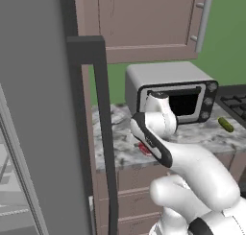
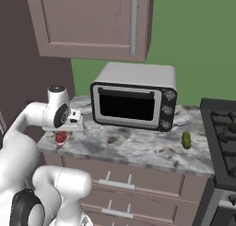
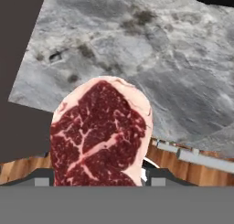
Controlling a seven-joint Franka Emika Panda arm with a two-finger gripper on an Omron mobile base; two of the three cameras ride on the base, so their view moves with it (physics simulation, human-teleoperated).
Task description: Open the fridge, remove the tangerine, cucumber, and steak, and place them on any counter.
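My gripper is shut on the steak, a flat red piece with white marbling and a pale fat rim. It hangs just above the front left corner of the marbled counter. From the left base camera the steak peeks out red behind my forearm. The cucumber lies on the counter near the stove, also seen as the cucumber. The grey fridge stands at the left with its door swung out. The tangerine is out of view.
A silver toaster oven sits at the back of the counter, right of my hand. A black stovetop borders the counter on the right. Taupe drawers lie below and a wall cabinet hangs above.
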